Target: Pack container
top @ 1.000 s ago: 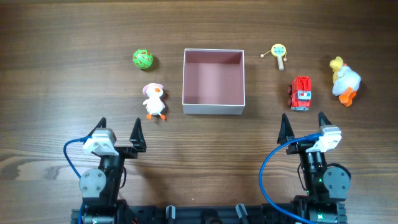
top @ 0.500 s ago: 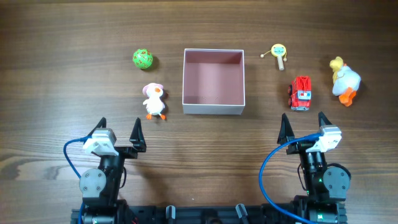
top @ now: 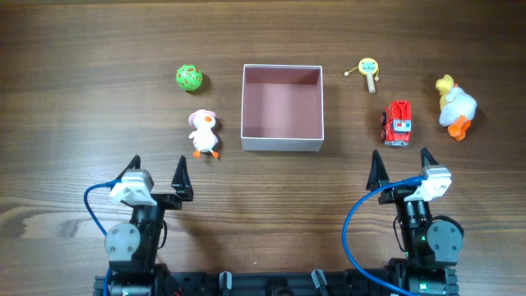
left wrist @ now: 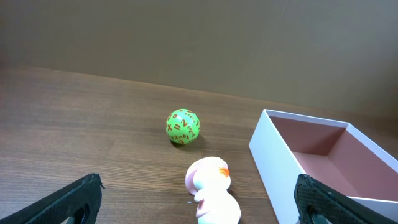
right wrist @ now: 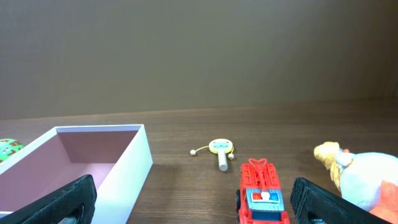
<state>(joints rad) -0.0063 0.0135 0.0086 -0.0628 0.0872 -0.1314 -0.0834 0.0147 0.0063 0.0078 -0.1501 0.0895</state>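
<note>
The container [top: 282,144], a square white box with a dusty-pink inside, sits empty at the table's middle; it also shows in the left wrist view [left wrist: 273,155] and the right wrist view [right wrist: 137,168]. Left of it lie a green ball [top: 188,78] [left wrist: 183,126] and a small white-and-pink duck [top: 202,133] [left wrist: 211,190]. Right of it lie a yellow rattle drum [top: 367,71] [right wrist: 221,149], a red fire truck [top: 398,122] [right wrist: 262,193] and a large white-and-yellow duck [top: 454,107] [right wrist: 364,177]. My left gripper [top: 158,173] [left wrist: 193,208] and right gripper [top: 400,161] [right wrist: 193,208] are open and empty near the front edge.
The wooden table [top: 82,123] carries only these toys and the box. A plain brown wall [left wrist: 199,37] stands behind the table's far edge. Blue cables [top: 90,205] loop beside each arm base.
</note>
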